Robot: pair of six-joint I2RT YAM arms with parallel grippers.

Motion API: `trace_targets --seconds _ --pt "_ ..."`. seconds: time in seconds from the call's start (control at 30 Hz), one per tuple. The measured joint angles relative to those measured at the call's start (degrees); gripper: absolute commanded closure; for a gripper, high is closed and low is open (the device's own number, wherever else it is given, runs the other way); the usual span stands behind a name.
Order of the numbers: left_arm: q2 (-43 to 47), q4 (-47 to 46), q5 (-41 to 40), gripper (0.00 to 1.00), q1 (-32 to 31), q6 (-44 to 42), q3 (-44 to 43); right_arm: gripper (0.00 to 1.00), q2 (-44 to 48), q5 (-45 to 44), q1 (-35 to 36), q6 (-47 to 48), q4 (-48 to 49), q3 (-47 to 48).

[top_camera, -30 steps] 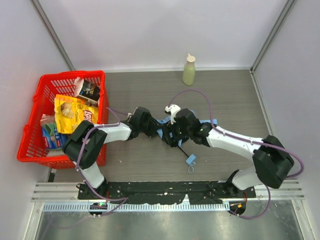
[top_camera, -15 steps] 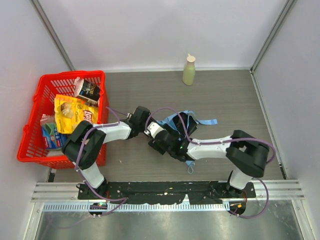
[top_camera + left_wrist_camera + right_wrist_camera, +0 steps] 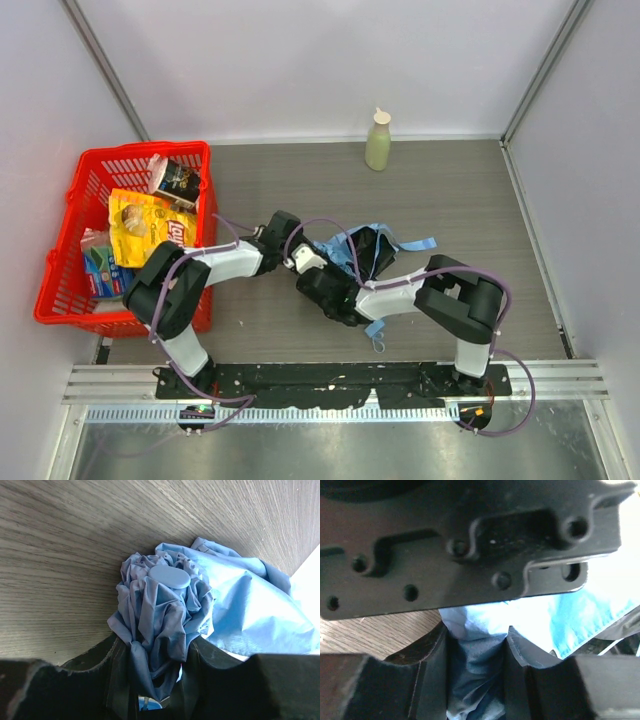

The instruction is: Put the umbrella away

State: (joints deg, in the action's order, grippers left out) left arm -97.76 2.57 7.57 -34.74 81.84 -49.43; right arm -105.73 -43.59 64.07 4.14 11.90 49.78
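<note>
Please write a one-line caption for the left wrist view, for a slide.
Left fingers clamp the bunched sky-blue umbrella, with the wood-grain table behind it.

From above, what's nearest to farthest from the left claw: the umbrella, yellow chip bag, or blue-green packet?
1. The umbrella, pinched in the left gripper itself.
2. The yellow chip bag, to its left in the red basket.
3. The blue-green packet, farther left, by the basket's outer wall.
</note>
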Motion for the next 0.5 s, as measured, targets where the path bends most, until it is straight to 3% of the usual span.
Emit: trace_targets --seconds 0.07,0.1,0.23,0.33,0.4,0.5 --pt "0.1 0.1 -0.1 1.0 0.0 0.0 0.0 0.99 0.5 1.9 -0.6 -1.0 0.0 -0.3" --pt "0.2 0.2 -0.4 0.95 0.0 -0.2 0.0 0.99 1.2 4.1 -1.3 -1.7 0.0 -0.6" --pt "1.9 0.7 -1.6 0.56 0.0 -1.1 0.9 0.99 4.9 17.1 -5.6 -5.2 3.3 -4.0" --pt "4.4 1.4 -2.9 0.36 0.0 -1.8 2.6 0.99 7.1 30.0 -9.9 -8.1 7.3 -6.5" --pt "6.4 1.9 -3.8 0.03 0.0 -2.9 4.3 0.99 7.8 38.9 -13.2 -10.6 9.8 -7.7" --pt "9.4 2.5 -4.3 0.0 0.0 -3.8 6.8 0.99 7.8 50.4 -17.5 -14.4 13.0 -8.7"
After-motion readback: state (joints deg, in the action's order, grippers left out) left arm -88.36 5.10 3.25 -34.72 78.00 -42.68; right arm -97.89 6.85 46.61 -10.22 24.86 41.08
